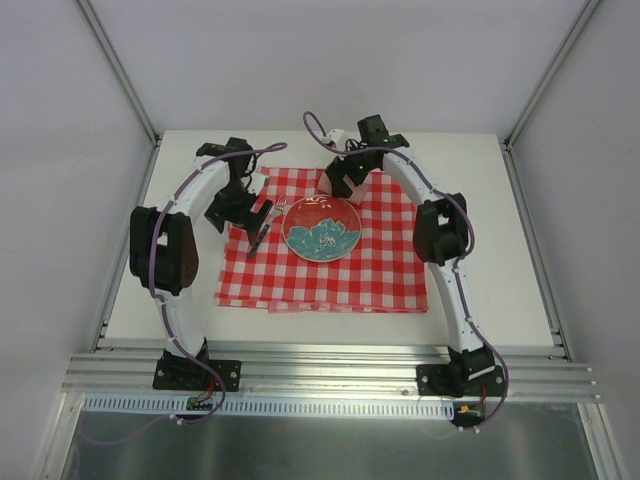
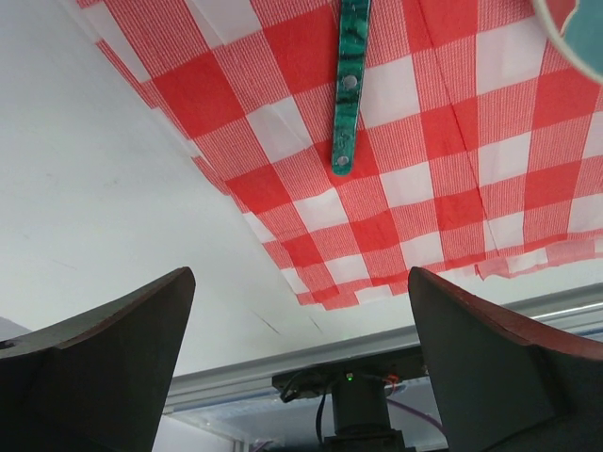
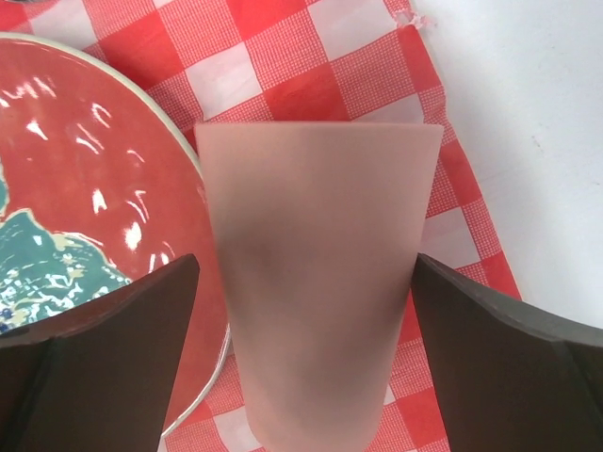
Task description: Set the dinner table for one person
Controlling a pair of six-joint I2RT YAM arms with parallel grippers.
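The off-white dinner table (image 1: pixel 500 260) carries a red-and-white checked cloth (image 1: pixel 380 270). On the cloth sits a red plate with a teal pattern (image 1: pixel 321 228), which also shows in the right wrist view (image 3: pixel 85 188). A fork with a green handle (image 1: pixel 264 230) lies left of the plate and shows in the left wrist view (image 2: pixel 347 94). My left gripper (image 1: pixel 245 213) is open and empty, just left of the fork. A frosted pink cup (image 3: pixel 320 282) lies on its side between the open jaws of my right gripper (image 3: pixel 306 367), with a gap on each side. It lies behind the plate (image 1: pixel 327 181).
An aluminium rail (image 1: pixel 320 360) runs along the table's near edge, with both arm bases bolted to it. Frame posts stand at the back corners. The cloth's near-left corner (image 2: pixel 330 297) lies close to the rail.
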